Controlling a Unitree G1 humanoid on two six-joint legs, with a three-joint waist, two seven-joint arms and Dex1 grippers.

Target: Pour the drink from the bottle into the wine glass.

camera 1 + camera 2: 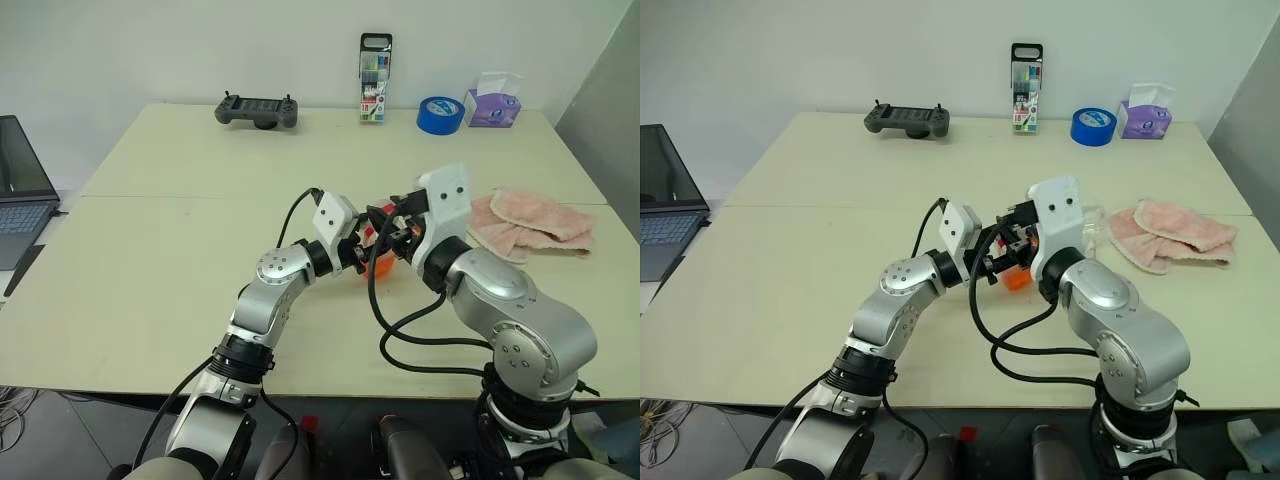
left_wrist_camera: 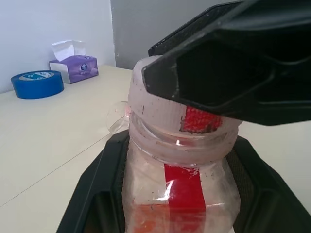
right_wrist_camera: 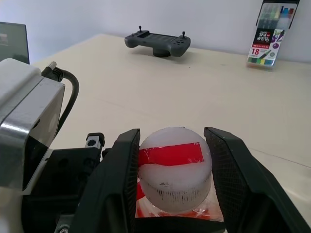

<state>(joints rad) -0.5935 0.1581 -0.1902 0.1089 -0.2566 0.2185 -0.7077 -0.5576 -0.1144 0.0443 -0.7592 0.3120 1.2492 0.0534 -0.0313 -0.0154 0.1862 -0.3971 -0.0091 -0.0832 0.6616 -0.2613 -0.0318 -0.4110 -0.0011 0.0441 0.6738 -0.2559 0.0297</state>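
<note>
The bottle (image 2: pixel 180 194) is held just above the middle of the bench (image 1: pixel 180 250), gripped around its body by the left hand (image 1: pixel 352 250), whose fingers (image 2: pixel 97 194) are clamped tight on either side. Orange-red drink (image 1: pixel 380 266) shows at the bottle's base. The right hand (image 3: pixel 170 174) sits at the bottle's top, its two fingers (image 3: pixel 116 174) flanking the white cap (image 3: pixel 176 167), which bears a red tape strip; whether they press on it cannot be told. A red-and-white strip runs down the bottle. The marker pack (image 3: pixel 266 34) at the far edge reads "18".
</note>
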